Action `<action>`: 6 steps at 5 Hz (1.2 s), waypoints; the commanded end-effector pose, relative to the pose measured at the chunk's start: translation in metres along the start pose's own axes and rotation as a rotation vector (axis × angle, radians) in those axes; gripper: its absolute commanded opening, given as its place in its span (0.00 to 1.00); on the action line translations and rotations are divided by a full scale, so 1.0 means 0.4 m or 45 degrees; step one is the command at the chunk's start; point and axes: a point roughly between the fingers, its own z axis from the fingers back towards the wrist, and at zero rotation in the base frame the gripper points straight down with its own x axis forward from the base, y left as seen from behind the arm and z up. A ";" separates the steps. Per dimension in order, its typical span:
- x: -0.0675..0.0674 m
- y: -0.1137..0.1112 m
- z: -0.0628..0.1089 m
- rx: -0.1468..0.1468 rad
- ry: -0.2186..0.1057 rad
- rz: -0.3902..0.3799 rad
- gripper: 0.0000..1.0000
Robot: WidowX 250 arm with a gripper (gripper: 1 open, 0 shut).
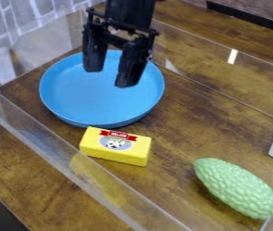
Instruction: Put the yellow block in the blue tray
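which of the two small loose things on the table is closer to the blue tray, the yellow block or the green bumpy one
The yellow block: it lies just off the blue tray's near rim, while the green bumpy object sits far off to the right.

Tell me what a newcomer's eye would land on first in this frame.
The large round bright blue plastic tray stands out at upper left on the dark wooden table, with the black gripper hanging open over it. Just in front of its rim lies the small yellow rectangular block with a red and white label, and a bumpy green oval object sits at lower right.
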 end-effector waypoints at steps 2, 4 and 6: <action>-0.020 -0.044 -0.031 0.103 -0.090 -0.338 1.00; 0.002 -0.052 -0.092 0.181 -0.106 -0.518 1.00; 0.014 -0.047 -0.126 0.189 -0.115 -0.546 1.00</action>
